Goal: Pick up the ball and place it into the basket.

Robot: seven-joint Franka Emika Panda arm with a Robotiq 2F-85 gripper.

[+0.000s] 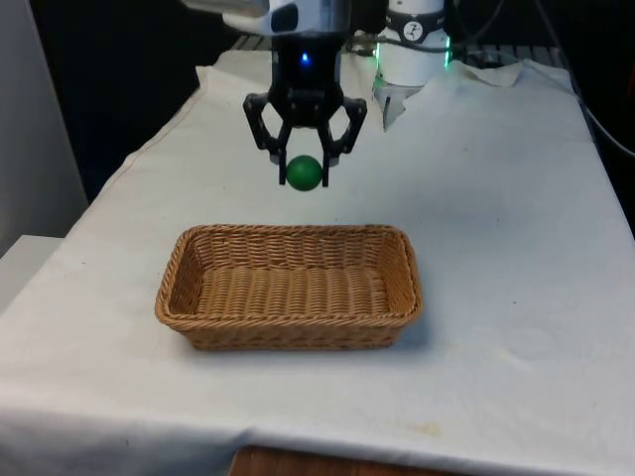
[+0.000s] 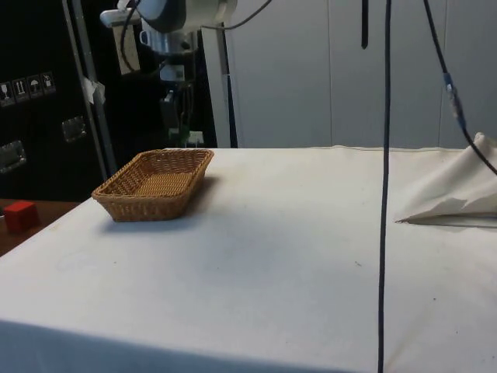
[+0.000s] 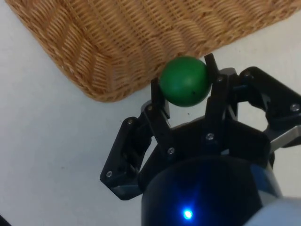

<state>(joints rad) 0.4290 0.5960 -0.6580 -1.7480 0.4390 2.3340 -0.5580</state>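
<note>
A green ball (image 1: 305,173) hangs in the air, pinched between the black fingers of my gripper (image 1: 305,167), which is shut on it. Below and a little nearer the camera stands a brown wicker basket (image 1: 185,273), oblong and holding nothing. In the wrist view the ball (image 3: 184,81) sits between the fingertips (image 3: 156,89), over the basket's rim (image 3: 94,70), near one corner. In the side view the gripper (image 2: 177,109) hovers above the far end of the basket (image 2: 132,200).
White cloth (image 1: 516,297) covers the table on all sides of the basket. A crumpled fold of cloth (image 2: 458,194) lies at the side view's right. A black cable (image 2: 384,194) hangs down in front of the side camera.
</note>
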